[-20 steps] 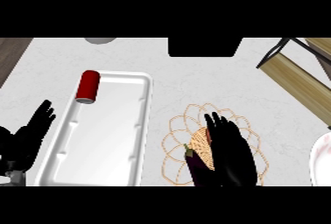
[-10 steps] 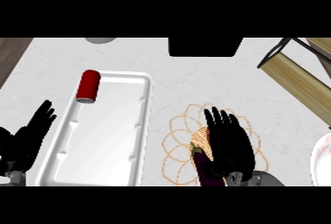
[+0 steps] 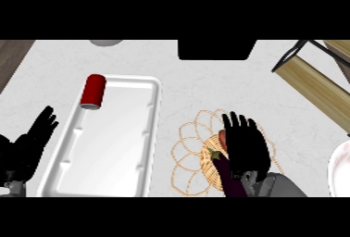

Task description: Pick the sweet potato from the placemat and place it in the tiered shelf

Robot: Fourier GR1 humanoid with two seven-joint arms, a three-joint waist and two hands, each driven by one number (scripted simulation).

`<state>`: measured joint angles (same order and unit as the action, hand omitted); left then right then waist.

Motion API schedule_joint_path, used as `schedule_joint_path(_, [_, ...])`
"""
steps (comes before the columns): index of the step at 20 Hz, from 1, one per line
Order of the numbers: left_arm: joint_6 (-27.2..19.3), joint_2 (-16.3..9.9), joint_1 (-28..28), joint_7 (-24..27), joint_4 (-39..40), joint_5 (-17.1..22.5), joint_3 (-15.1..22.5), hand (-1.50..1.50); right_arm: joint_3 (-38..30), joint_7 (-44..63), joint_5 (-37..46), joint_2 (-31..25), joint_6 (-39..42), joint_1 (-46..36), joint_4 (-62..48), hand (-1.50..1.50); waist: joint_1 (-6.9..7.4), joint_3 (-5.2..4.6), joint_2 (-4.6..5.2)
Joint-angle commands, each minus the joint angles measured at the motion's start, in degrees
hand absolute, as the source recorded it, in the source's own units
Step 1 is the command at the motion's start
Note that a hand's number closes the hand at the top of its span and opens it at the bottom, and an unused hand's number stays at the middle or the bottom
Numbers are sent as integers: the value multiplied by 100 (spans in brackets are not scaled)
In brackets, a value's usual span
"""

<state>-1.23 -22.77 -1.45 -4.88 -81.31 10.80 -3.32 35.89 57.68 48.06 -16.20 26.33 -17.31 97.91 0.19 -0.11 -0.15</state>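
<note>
1. Nearest me, at the counter's near edge, my right hand [image 3: 246,148] lies palm down over the placemat [image 3: 188,155], its fingers straight and spread, pointing away from me and closed on nothing.
2. Just left of that hand, a dark purple eggplant [image 3: 229,178] lies on the near part of the placemat, touching or partly under the hand's left side; I cannot tell which.
3. The sweet potato [image 3: 222,138] shows as an orange sliver at the left edge of my right hand's fingers, on the placemat's middle. The hand covers most of it, and I cannot tell whether they touch.
4. My left hand [image 3: 27,148] rests open at the counter's near left edge, fingers up and relaxed, beside the white tray [image 3: 147,139].
5. The tray runs lengthwise away from me, left of the placemat.
6. A red can [image 3: 93,91] lies on the tray's far left corner.
7. Toward the counter's far right corner stands the tiered shelf [image 3: 311,81], wooden boards in a dark frame, well apart from my right hand.
</note>
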Motion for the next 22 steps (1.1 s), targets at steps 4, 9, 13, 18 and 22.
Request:
schedule_joint_path(4, [129, 154, -4, 7, -1, -121, -174, 0, -449, -107, 394, 84, 400, 142, -142, -150, -11, 11, 10])
schedule_joint_path(9, [242, 235, 248, 154, 286, -253, -267, 0, -384, -531, 891, 410, -93, 339, -789, -150, -8, 11, 16])
schedule_joint_path(13, [416, 175, -9, 65, 85, -174, -451, 0, -723, -936, 908, 207, 13, 422, -798, -150, -5, 11, 14])
schedule_joint_path(18, [179, 352, 26, -408, -406, -343, -292, 0, -749, -829, 1040, 534, -214, 630, -871, 150, -3, 13, 9])
schedule_joint_path(22, [347, 324, 236, 49, 219, -407, -407, 0, -631, -1292, 1228, 606, -499, 440, -1542, 150, 2, 10, 24])
